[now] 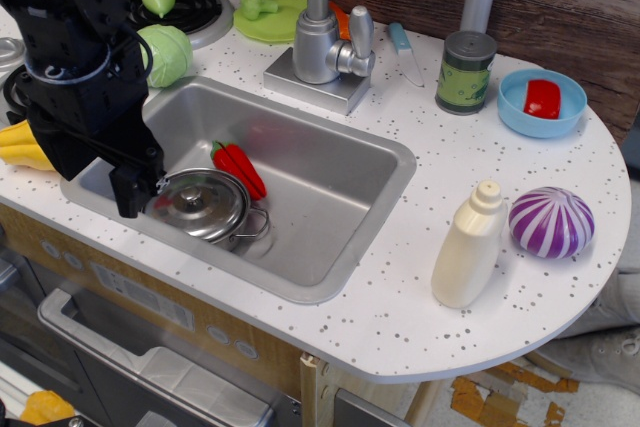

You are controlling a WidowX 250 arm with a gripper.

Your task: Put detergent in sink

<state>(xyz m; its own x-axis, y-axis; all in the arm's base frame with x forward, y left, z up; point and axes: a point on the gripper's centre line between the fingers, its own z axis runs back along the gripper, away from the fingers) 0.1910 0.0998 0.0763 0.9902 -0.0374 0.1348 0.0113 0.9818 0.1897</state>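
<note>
The detergent (468, 247), a plain cream-white bottle with a small knob cap, stands upright on the white speckled countertop to the right of the sink (330, 197). The sink is a brushed-steel basin with a tall grey faucet (320, 37) behind it. My black gripper (140, 190) hangs over the sink's left end, far from the detergent, right beside a small steel lidded pot (205, 205). Its fingers point down, look slightly apart and hold nothing.
A red pepper (240, 169) lies in the sink behind the pot. A purple-and-white striped ball (551, 222) sits just right of the detergent. A green-labelled can (466, 72) and a blue bowl (515, 119) stand at the back right. A green cabbage (168, 54) lies at the sink's back left.
</note>
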